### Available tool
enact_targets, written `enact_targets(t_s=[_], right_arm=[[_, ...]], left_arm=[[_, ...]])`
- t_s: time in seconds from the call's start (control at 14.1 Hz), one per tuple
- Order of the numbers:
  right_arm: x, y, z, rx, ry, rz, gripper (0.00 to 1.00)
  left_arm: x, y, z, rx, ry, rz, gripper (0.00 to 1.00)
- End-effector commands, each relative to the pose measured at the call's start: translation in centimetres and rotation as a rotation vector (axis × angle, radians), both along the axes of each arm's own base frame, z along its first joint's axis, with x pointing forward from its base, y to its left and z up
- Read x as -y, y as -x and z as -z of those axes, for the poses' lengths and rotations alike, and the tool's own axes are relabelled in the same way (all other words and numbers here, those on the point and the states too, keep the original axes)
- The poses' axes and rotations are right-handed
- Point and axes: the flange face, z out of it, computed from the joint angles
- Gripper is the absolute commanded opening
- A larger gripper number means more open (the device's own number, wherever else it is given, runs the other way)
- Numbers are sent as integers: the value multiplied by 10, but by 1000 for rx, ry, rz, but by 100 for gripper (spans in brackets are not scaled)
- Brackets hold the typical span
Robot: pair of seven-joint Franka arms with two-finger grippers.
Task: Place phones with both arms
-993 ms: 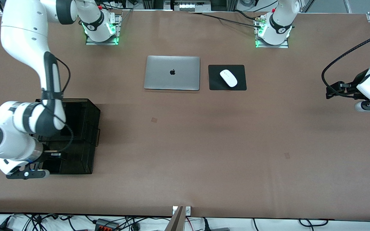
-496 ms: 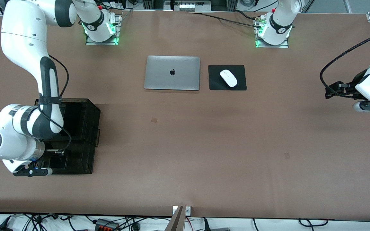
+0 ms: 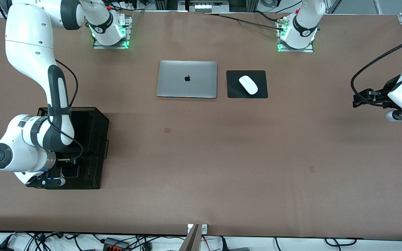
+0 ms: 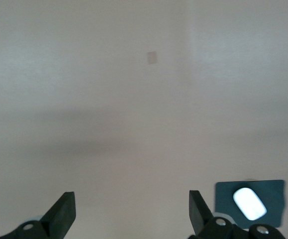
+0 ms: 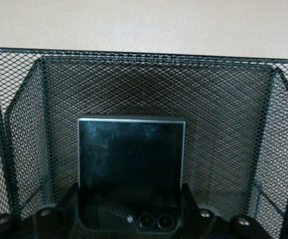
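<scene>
Lowering a small squarish black flip phone (image 5: 131, 162) into a black mesh basket (image 3: 92, 122), the right end effector (image 3: 69, 166) sits inside the basket's compartment closest to the front camera, near the worktop's edge at the right arm's end. In the right wrist view the phone stands between the fingers with its dark glossy face up and two small lens rings at its lower end; the fingers flank it closely, but whether they grip it or have just let go cannot be told. Judging from this, the black flip phone is at or very near its place. The lilac flip phone and the long black slab are not visible in any view; the arm covers much of the basket, so whether they already lie there cannot be said, and no phone is seen on the open worktop. The left end effector (image 4: 129, 216) hangs wide open and empty over bare worktop near the edge at the left arm's end, and that arm appears to be waiting. The worktop (image 3: 201, 157) is a broad brown mat, flat and matte, with a couple of small darker patches. A closed silver laptop (image 3: 187, 79) and a white mouse (image 3: 248, 84) on a black pad (image 3: 262, 92) lie toward the edge where the bases stand. Cables and power strips trail along the edge closest to the front camera.
</scene>
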Motion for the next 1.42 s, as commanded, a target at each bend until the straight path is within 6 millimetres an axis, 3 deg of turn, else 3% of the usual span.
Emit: enact_targets(t_s=[0.0, 0.43, 0.64, 1.06, 1.35], right_arm=[[-5, -3, -21, 35, -22, -17, 100], [-10, -9, -130, 180, -43, -34, 100], [-6, -2, -180, 228, -60, -33, 100], [-3, 46, -242, 46, -111, 61, 100], [2, 65, -268, 5, -119, 54, 100]], left_arm=[[-3, 1, -7, 36, 43, 41, 100], [-4, 0, -6, 52, 35, 58, 100], [-7, -1, -5, 50, 30, 59, 100], [-9, 0, -3, 45, 33, 91, 100], [-12, -1, -2, 44, 33, 91, 100]])
